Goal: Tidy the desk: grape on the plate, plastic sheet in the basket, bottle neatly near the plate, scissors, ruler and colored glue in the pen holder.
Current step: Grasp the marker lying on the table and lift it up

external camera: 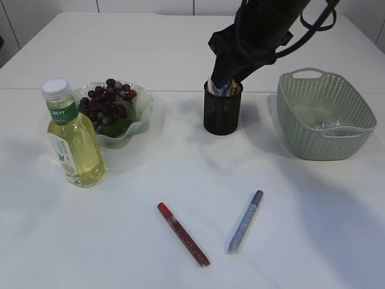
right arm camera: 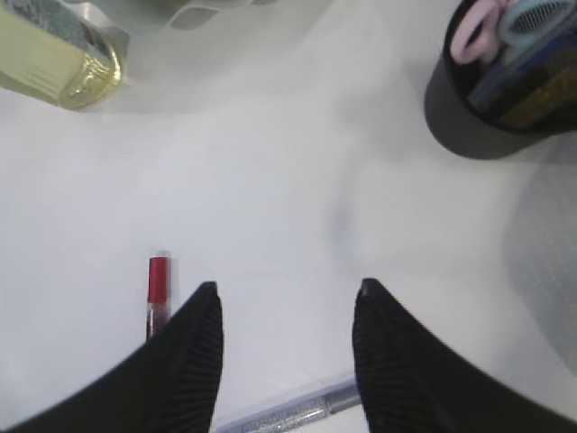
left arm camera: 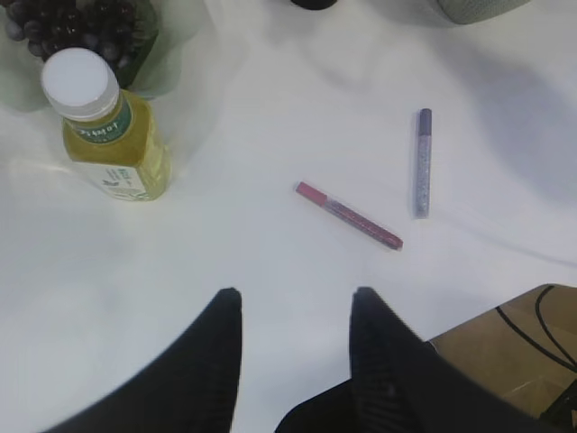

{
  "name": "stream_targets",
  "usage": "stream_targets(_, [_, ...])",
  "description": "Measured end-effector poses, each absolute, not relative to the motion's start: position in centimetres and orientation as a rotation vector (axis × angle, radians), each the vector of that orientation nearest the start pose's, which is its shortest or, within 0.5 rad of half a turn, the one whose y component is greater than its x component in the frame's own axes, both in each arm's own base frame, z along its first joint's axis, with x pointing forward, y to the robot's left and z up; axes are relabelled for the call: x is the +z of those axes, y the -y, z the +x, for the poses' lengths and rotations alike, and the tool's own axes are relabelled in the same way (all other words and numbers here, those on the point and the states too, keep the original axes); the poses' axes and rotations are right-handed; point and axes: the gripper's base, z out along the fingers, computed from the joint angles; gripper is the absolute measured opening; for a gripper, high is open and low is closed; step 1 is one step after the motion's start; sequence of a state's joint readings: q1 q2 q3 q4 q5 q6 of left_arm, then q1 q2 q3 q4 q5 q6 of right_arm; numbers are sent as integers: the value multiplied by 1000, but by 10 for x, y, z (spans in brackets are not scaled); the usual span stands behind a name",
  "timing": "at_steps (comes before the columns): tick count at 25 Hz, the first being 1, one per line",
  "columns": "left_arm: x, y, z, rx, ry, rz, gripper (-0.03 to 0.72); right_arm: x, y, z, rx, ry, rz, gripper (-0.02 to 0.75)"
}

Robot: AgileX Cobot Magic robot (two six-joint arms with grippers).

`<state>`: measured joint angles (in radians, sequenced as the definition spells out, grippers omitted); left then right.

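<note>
White surface (external camera: 180, 180) all round, and here's the layout: grapes (external camera: 108, 99) piled on the green plate (external camera: 141, 117) at the left, the bottle (external camera: 72, 138) of yellow drink standing upright just in front of it. The black mesh pen holder (external camera: 222, 111) sits mid-surface with scissors handles (right arm camera: 505, 27) poking out. Basket (external camera: 325, 114) off to the right. Two glue pens lie loose up front, the red one (external camera: 183, 235) and the silver one (external camera: 245, 221), near each other but apart. Left tool (left arm camera: 296, 302) hangs above the surface, fingers apart, holding nothing. Right tool (right arm camera: 287, 298) likewise spread and empty, above the pens.
</note>
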<state>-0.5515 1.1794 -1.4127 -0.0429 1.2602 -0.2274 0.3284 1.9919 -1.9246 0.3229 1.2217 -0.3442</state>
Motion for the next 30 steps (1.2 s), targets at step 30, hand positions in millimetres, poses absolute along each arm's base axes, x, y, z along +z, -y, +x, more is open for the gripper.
stream_targets(30, [425, 114, 180, -358, -2514, 411, 295, 252, -128, 313, 262, -3123, 135, 382])
